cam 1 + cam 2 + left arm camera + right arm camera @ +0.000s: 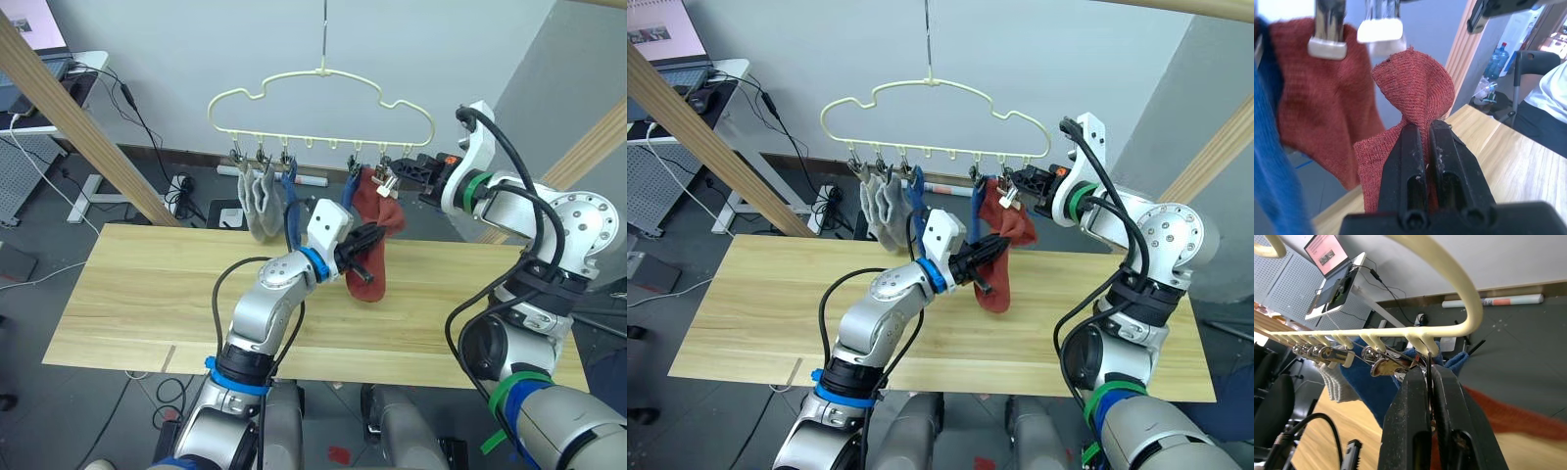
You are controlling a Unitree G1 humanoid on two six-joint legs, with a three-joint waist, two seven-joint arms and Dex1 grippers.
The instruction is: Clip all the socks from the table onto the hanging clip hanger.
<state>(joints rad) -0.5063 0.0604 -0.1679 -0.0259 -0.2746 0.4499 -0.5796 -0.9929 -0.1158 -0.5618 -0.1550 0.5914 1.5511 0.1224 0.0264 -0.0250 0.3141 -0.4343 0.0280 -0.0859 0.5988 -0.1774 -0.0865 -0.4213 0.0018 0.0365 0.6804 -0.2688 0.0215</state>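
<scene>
The pale yellow clip hanger (321,103) hangs above the wooden surface (137,304). Under it, clipped: two grey socks (259,201), blue socks (290,211), one rust-red sock (1322,103); another rust-red sock (370,257) hangs loose.

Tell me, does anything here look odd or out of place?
Nothing looks damaged. One red sock is bunched and twisted in the left gripper, just below an open-looking clip, not yet hung like the others.

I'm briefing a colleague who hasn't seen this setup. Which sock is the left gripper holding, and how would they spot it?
Start at the pale yellow clip hanger above the table. Toward its right end hang two rust-red socks; the held sock is the one pinched between the left gripper's black fingers. Unlike its clipped neighbour, no clip grips its top.
</scene>
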